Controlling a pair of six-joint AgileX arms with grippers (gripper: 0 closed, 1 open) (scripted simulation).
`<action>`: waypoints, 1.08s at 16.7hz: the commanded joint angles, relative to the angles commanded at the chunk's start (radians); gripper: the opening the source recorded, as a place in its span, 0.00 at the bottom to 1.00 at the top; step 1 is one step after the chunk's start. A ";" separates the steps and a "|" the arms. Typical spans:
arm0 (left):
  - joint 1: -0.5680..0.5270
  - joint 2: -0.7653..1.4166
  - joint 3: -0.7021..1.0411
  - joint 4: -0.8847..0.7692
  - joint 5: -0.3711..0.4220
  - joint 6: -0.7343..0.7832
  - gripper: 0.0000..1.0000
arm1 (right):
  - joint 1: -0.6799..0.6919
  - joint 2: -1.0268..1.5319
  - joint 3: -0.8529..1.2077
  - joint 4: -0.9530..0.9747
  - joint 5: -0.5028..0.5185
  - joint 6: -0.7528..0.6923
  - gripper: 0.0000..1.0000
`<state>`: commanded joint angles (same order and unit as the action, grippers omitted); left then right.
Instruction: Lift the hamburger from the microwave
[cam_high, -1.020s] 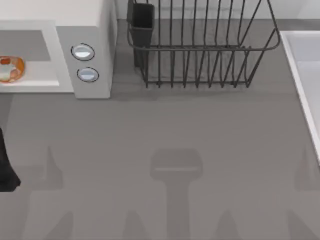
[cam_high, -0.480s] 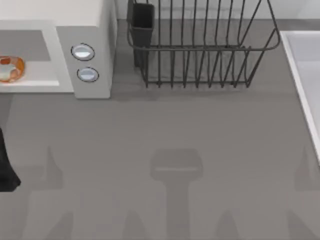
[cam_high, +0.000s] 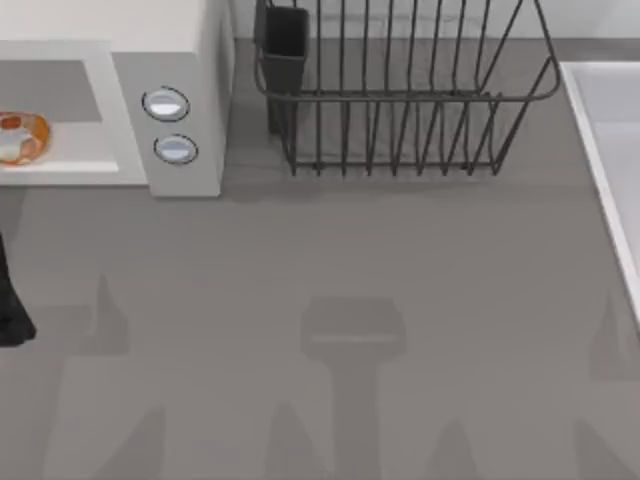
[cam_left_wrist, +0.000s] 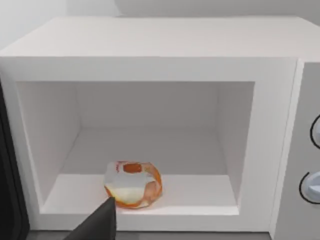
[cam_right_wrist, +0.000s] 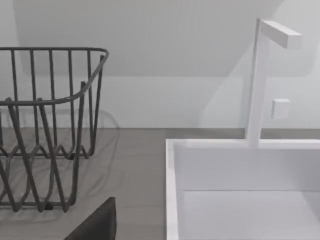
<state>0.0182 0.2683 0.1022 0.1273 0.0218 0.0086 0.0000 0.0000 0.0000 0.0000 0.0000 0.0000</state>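
Hamburger (cam_high: 20, 138) cut by top view's left edge, part visible on microwave (cam_high: 170, 40) floor. Microwave cavity also cropped there. Left gripper (cam_high: 10, 320): dark sliver at left edge, fingers unreadable. Dish rack (cam_high: 400, 90) top cut off. Sink (cam_high: 600, 130) cropped at right edge.

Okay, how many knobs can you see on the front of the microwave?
2. On the microwave panel's right side, one knob sits toward the back of the table and the other knob just in front of it. None appears hidden.
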 joint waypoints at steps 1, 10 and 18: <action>0.005 0.072 0.027 0.034 0.006 0.002 1.00 | 0.000 0.000 0.000 0.000 0.000 0.000 1.00; 0.063 0.924 0.352 0.439 0.075 0.030 1.00 | 0.000 0.000 0.000 0.000 0.000 0.000 1.00; 0.117 1.716 0.653 0.814 0.140 0.055 1.00 | 0.000 0.000 0.000 0.000 0.000 0.000 1.00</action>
<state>0.1350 1.9843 0.7553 0.9416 0.1613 0.0634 0.0000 0.0000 0.0000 0.0000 0.0000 0.0000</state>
